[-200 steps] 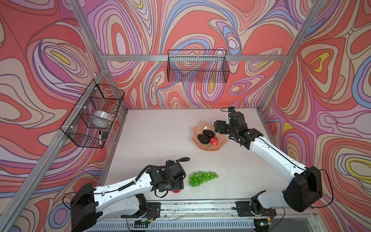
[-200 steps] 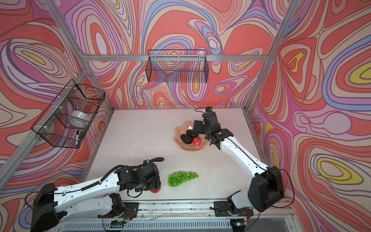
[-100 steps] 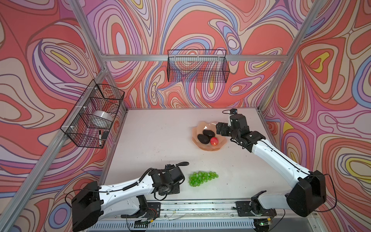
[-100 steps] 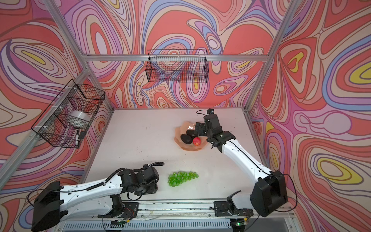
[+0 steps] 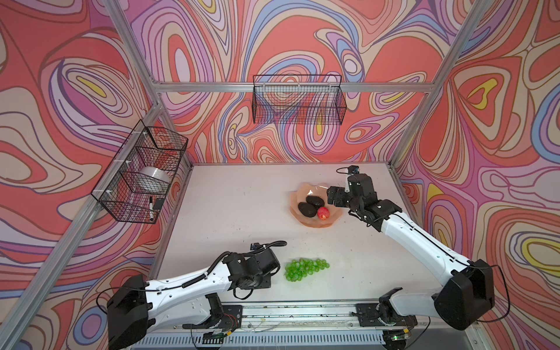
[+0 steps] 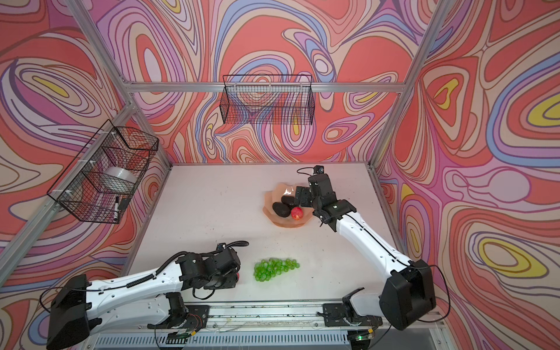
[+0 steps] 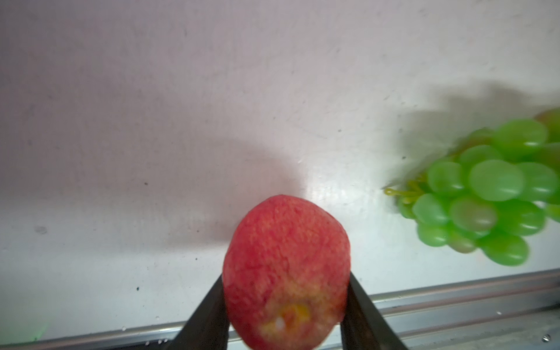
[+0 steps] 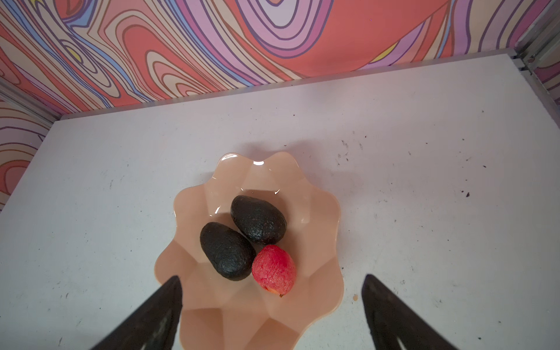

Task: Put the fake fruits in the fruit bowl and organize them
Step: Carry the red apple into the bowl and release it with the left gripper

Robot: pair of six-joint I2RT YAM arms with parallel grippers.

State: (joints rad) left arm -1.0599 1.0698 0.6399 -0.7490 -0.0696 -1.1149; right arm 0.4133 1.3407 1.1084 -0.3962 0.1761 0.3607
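Left pincer (image 7: 286,275) was clamped on a red apple (image 7: 286,254) at the near edge of the table (image 5: 236,206), with the grapes (image 5: 304,268) lying just beside. Right pincer (image 8: 272,278) gaped wide and empty over the bowl (image 8: 318,212), which held two avocados (image 8: 257,219) and the other apple (image 8: 274,269).

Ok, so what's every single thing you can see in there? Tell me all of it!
table: 1, white, floor of the cell
fruit bowl: 1, peach-orange, back right of the table
avocados: 2, blackish-green, in the fruit bowl
bowl apple: 1, red, in the fruit bowl beside the avocados
grapes: 1 bunch, bright green, front of the table
held apple: 1, red with a yellowish patch, left of the grapes
wire baskets: 2, black, left wall and back wall
roll: 1, whitish, left basket
marker: 1, left basket
left gripper: 1, black, shut on the held apple
right gripper: 1, black, open, by the fruit bowl
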